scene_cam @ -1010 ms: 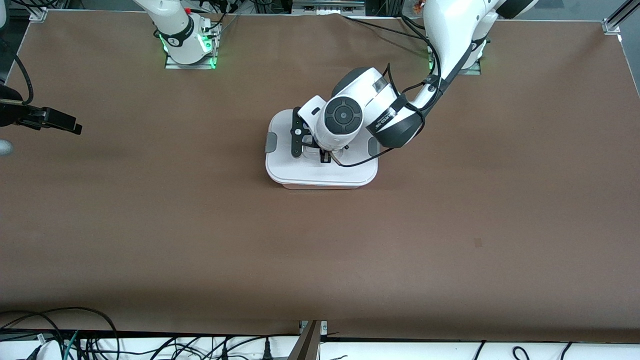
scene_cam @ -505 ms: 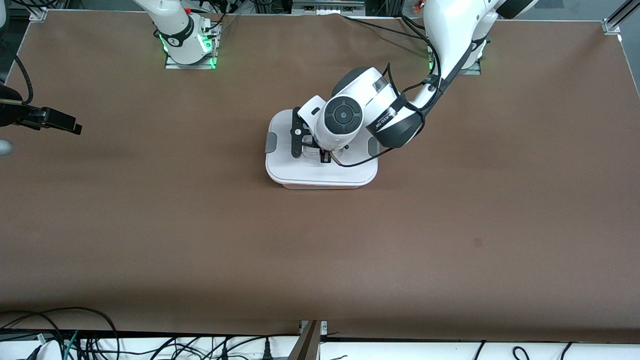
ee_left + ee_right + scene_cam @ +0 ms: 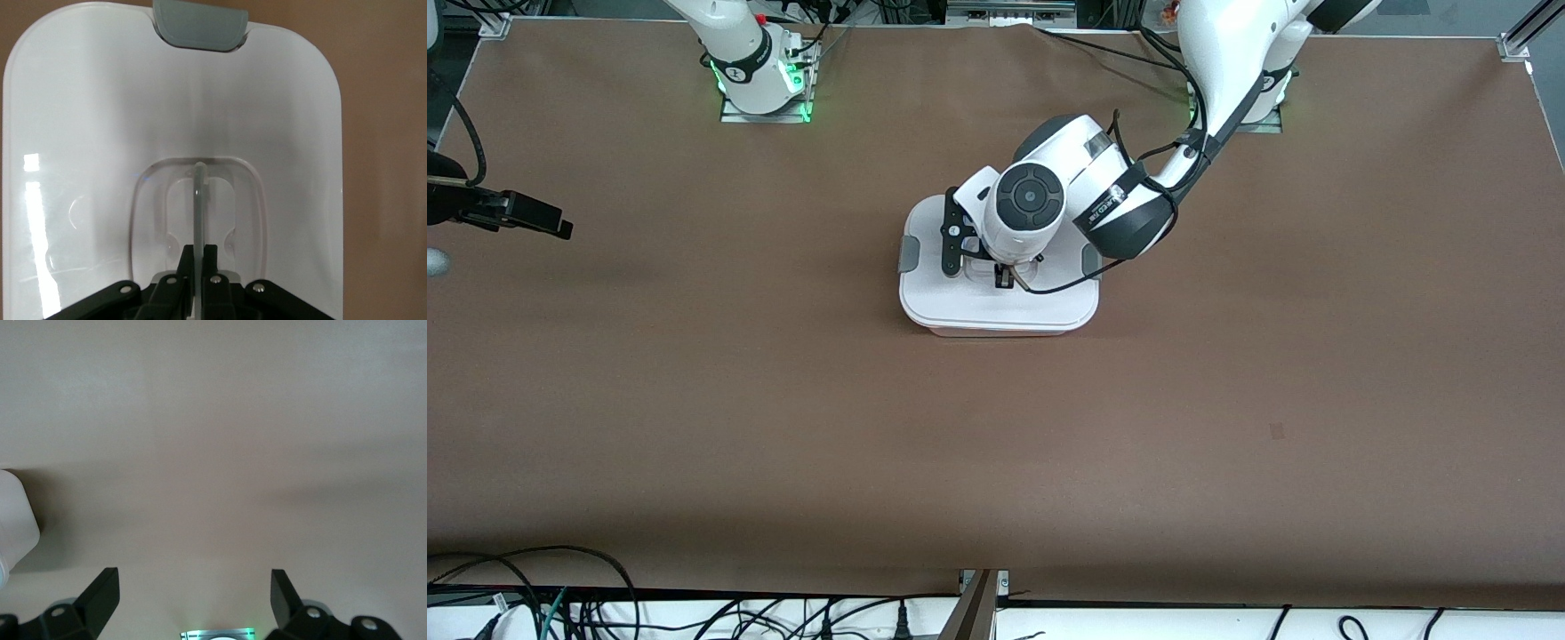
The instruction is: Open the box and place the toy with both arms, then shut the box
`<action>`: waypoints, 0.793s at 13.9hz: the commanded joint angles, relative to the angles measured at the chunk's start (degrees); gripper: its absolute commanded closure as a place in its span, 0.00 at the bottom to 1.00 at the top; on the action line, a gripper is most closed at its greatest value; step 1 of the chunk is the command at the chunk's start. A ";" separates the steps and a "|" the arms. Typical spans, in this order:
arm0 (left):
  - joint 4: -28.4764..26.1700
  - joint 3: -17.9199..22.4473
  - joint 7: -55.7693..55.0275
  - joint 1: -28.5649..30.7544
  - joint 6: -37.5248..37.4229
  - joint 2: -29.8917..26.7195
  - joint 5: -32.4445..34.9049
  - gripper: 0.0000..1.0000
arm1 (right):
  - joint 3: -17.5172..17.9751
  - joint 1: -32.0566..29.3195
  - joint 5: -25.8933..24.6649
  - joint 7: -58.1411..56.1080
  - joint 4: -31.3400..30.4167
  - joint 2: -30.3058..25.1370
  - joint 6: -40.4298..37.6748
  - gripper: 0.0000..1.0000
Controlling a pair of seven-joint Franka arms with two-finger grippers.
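Fingers of the left gripper (image 3: 198, 267) are pressed together on the thin upright handle (image 3: 199, 200) that stands in the recessed centre of the lid, while the right gripper (image 3: 193, 593) has its fingers spread wide apart over bare tabletop at the right arm's end, where that arm waits.

Printed lettering runs along the black band of the left arm (image 3: 1112, 209), but it is too small to read.

Broad and flat, the table (image 3: 1227, 400) is covered in a matte brown sheet with a faint grain. The box (image 3: 996, 307) sits closed near the table's middle, nearer the robots' bases than the front camera, with the left arm's wrist directly above it. Its white lid (image 3: 100, 133) is a glossy rounded rectangle that reflects light; a pinkish rim of the container shows just under the lid's edge nearest the front camera. What lies inside cannot be seen through the lid. Grey latches (image 3: 908, 253) sit at the lid's two short ends, smooth and curved, one at each arm's side.
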 commanded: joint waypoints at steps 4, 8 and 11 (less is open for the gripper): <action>-1.04 0.25 -0.79 0.40 -1.62 -1.42 1.39 0.00 | 0.33 -0.30 0.14 -0.57 1.24 0.41 -0.07 0.00; -0.60 0.43 -5.77 1.28 -6.61 -6.15 1.30 0.00 | 0.33 -0.30 0.15 -0.57 1.24 0.41 0.10 0.00; -0.60 0.52 -9.93 5.92 -12.07 -11.42 1.48 0.00 | 0.24 -0.30 0.15 -0.57 1.24 0.41 0.10 0.00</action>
